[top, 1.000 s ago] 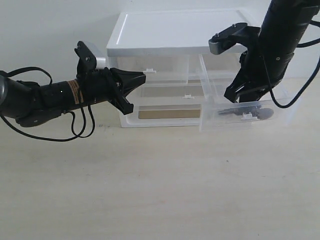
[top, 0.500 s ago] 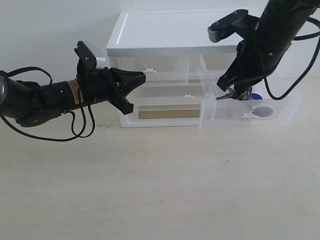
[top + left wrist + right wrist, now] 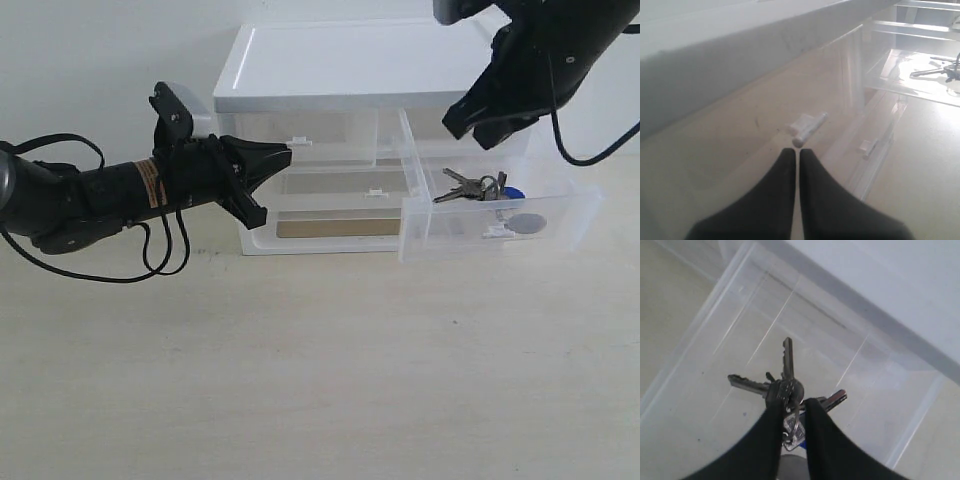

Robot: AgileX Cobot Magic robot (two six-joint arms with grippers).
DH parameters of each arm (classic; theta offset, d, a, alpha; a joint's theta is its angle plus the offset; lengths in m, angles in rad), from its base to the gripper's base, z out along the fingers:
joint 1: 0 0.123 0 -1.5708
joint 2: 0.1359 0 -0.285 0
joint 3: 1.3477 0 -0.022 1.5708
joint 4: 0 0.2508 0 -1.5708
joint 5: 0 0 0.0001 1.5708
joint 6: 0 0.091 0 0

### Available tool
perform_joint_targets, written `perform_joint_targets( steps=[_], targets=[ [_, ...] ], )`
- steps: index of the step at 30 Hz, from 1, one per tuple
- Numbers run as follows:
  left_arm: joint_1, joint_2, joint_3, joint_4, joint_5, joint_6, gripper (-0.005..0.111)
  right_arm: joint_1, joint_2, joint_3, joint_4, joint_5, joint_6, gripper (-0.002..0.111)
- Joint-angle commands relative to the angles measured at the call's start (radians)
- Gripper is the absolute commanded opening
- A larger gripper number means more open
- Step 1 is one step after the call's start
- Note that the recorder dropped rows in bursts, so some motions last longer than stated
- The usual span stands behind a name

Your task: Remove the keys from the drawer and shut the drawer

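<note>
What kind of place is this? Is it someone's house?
Probably not a house. It looks like a robot testing room. A black left arm and right arm, both trailing cables, work at a pale table. Behind is a plain white wall, and a small white cabinet has clear drawers.

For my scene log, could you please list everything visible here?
cabinet: one, white, back of table.
drawer: one, clear, pulled out on the right.
keys: one bunch, silver with blue fob, inside the open drawer's outline; grip unclear.
twin drawer: one, clear, shut, left of it.
full-width drawer: one, clear, shut, beneath the pair.
table: one, beige, underneath.
left pincer: one, black, shut, at the twin drawer's front.
right pincer: one, black, above the keys.
</note>
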Motion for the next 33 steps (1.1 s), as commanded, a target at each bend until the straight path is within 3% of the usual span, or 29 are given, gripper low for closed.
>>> perform_joint_targets(
  steps=[1,17,19,22,33],
  targets=[
    [0.011,0.001,-0.025,-0.223,0.066,0.009,0.004,-0.001,0.040,-0.002,0.004,0.032,-0.005,0.044],
    [0.011,0.001,-0.025,-0.223,0.068,0.009,0.004,-0.001,0.160,-0.002,-0.002,0.010,-0.112,0.047],
    [0.011,0.001,-0.025,-0.223,0.068,0.009,0.004,-0.001,0.165,-0.002,-0.002,0.007,-0.115,0.039],
    [0.011,0.001,-0.025,-0.223,0.068,0.009,0.004,-0.001,0.169,-0.002,-0.012,0.009,-0.162,0.000],
    [0.011,0.001,-0.025,-0.227,0.065,0.011,0.004,0.079,0.097,-0.002,-0.086,-0.098,-0.126,0.000]
  ],
)
